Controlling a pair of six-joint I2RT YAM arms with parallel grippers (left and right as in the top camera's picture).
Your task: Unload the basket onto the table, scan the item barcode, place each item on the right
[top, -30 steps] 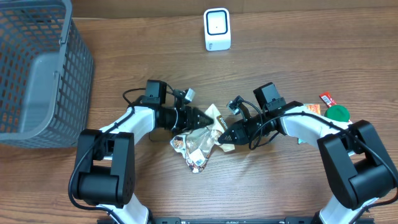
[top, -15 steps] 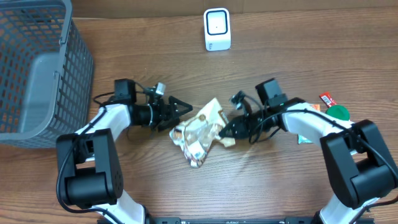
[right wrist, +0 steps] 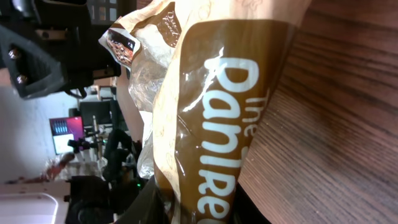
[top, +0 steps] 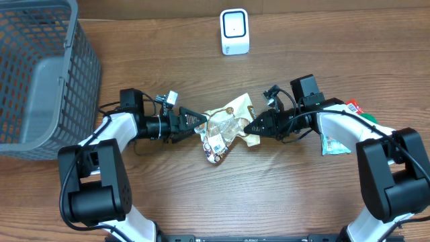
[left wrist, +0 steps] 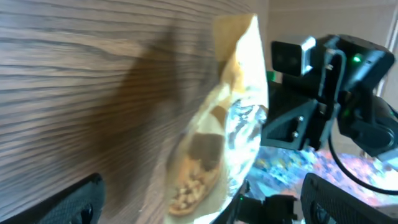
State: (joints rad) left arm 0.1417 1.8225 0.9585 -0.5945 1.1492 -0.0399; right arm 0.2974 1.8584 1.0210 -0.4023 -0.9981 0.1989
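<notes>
Clamping right end of snack bag (top: 225, 126): right gripper (top: 250, 127), jaws nearly together on wrapper. Left gripper (top: 197, 122) jaws wide apart, tips just beside bag's left end, gripping nothing. Bag over bench middle, seemingly lifted off wood. Scanner (top: 234, 31) near far edge, well apart. Basket (top: 40, 67) at far left corner.

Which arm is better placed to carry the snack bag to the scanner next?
Right. The right claw is shut on the snack bag; the left claw stands open beside it, holding nothing. The scanner stands beyond both claws.
</notes>
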